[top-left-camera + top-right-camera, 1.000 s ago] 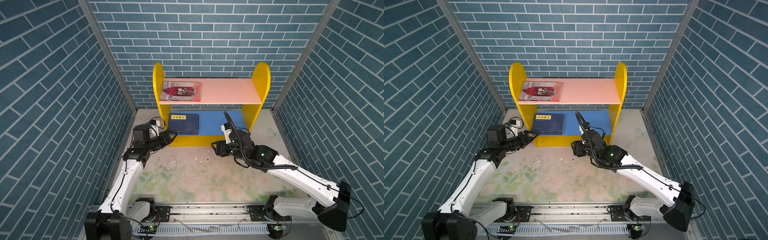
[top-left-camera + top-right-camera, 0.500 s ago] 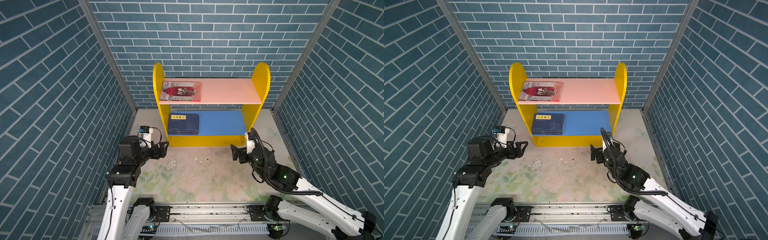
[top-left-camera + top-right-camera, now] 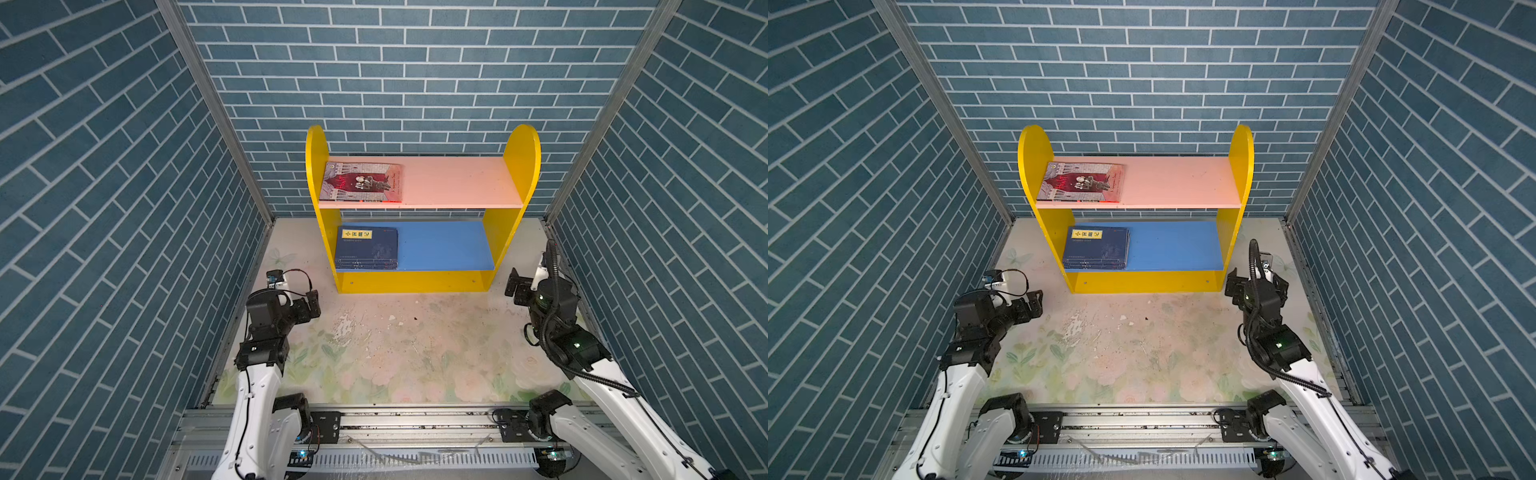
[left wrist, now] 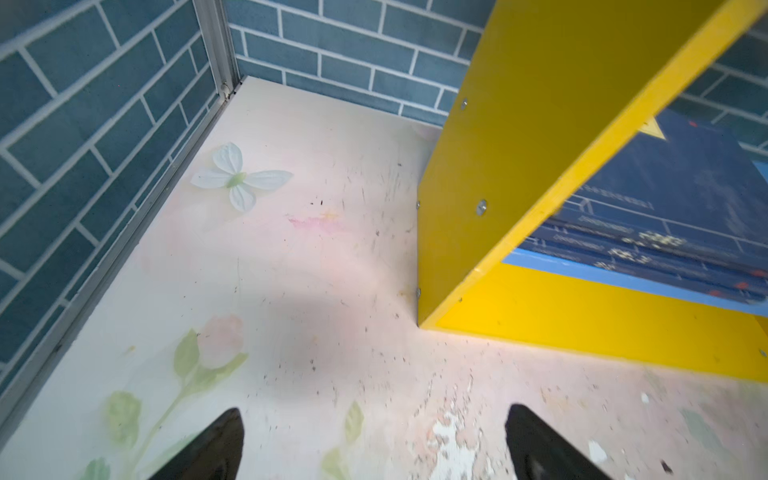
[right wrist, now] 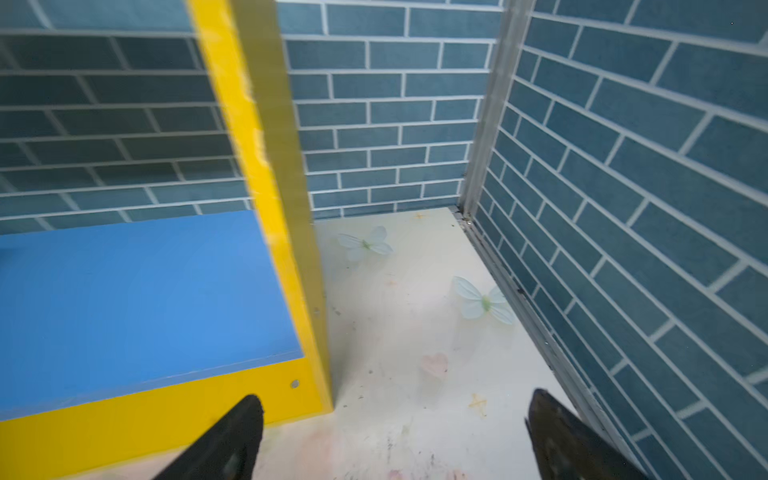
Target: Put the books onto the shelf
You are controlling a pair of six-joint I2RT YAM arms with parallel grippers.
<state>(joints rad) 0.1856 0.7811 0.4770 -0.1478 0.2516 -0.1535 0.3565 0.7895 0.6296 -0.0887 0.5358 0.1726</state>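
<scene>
Now: stack of dark navy thin paperbacks w/ yellow title label (image 3: 365, 248) lies flat at left end of blue lower board (image 3: 444, 245) of small yellow-sided wooden shelf (image 3: 523, 158). Also red-grey illustrated paperback (image 3: 360, 183), flat on pink upper board (image 3: 457, 183), left end. No book visible on floral surface (image 3: 395, 357).

Arms: left end effector (image 3: 312, 301) spread wide, empty, near shelf's left front corner. Likewise right end effector (image 3: 516, 286), spread, empty, beside right corner.

Handling, est.: books light, thin, floppy, covers prob. slick. If re-gripped, pinch front edge or spine, not flat face. Task looks done.
</scene>
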